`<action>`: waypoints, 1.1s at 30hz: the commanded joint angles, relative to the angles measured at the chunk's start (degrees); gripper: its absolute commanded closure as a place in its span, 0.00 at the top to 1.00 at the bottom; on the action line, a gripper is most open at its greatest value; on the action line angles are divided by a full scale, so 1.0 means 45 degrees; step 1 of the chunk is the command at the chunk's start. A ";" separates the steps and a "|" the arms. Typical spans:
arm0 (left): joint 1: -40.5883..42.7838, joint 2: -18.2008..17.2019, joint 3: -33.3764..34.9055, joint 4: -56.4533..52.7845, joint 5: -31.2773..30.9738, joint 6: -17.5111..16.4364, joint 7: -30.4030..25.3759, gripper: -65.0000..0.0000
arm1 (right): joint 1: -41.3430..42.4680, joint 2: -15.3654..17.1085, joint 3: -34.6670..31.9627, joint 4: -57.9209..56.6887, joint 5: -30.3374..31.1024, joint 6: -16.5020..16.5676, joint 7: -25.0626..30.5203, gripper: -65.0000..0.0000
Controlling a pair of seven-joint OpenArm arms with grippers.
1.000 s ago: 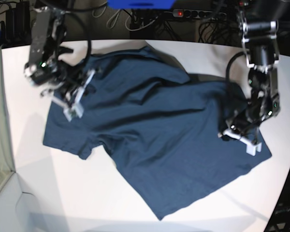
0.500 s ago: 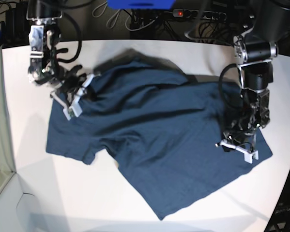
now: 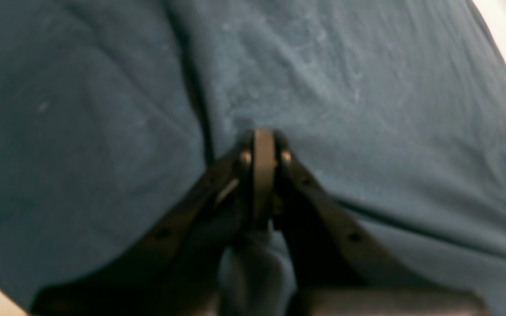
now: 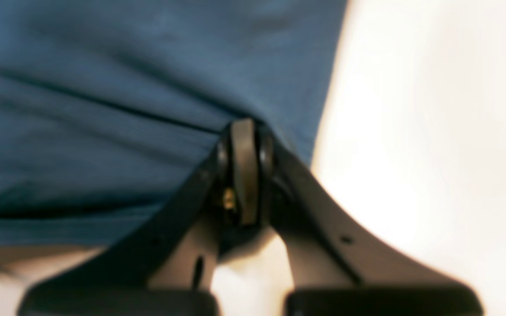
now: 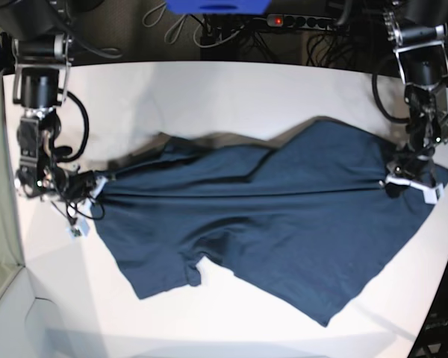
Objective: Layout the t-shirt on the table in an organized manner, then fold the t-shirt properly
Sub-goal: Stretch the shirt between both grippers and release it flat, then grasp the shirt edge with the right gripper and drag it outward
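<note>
The dark navy t-shirt (image 5: 269, 216) lies across the white table (image 5: 246, 97), drawn into taut folds between my two grippers. In the base view my left gripper (image 5: 405, 183) is at the right, shut on the t-shirt just inside its edge there. At the left of that view my right gripper (image 5: 88, 200) is shut on the opposite edge. The left wrist view shows the left gripper (image 3: 262, 140) pinched shut, with t-shirt cloth (image 3: 367, 87) bunched behind its fingers. In the right wrist view the right gripper (image 4: 244, 127) clamps the t-shirt (image 4: 103, 66) at its border, beside bare table (image 4: 433, 131).
A power strip (image 5: 306, 21), cables and a blue object (image 5: 216, 6) sit behind the table's far edge. The table's curved edge runs close by the left arm at the right. A grey surface (image 5: 0, 246) borders the table on the left.
Both arms have swung outward, away from each other, pulling the t-shirt wide and taut. The cloth's far edge has drawn in toward the table's front, with taut folds between the grippers.
</note>
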 commanded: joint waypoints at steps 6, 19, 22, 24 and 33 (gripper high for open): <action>0.1023 -0.0289 -0.0897 0.3934 -0.1253 0.0702 0.3681 0.01 | 0.0648 0.0185 0.0076 0.3117 0.0010 -0.0182 -0.1687 0.00; 0.1003 0.0414 -0.2499 0.7373 -0.0120 0.0663 0.5869 0.01 | -0.5624 -0.1417 -0.2854 1.1478 0.0010 -0.0163 -0.4051 0.16; 0.0749 0.0414 -0.2479 0.7334 0.0095 0.0644 0.5869 0.01 | -0.6073 -0.1417 -0.3558 1.1361 0.0010 -0.0182 -0.3406 0.20; 0.0710 0.0414 -0.2440 0.7334 0.0095 0.0644 0.5869 0.01 | -0.6053 -0.1437 -0.3694 1.1283 0.0010 -0.0182 -0.3309 0.21; 0.0847 0.0434 -0.2421 0.7314 0.0075 0.0644 0.5869 0.01 | -0.5389 -0.1417 -0.4300 1.1224 0.0010 -0.0182 -0.3348 0.21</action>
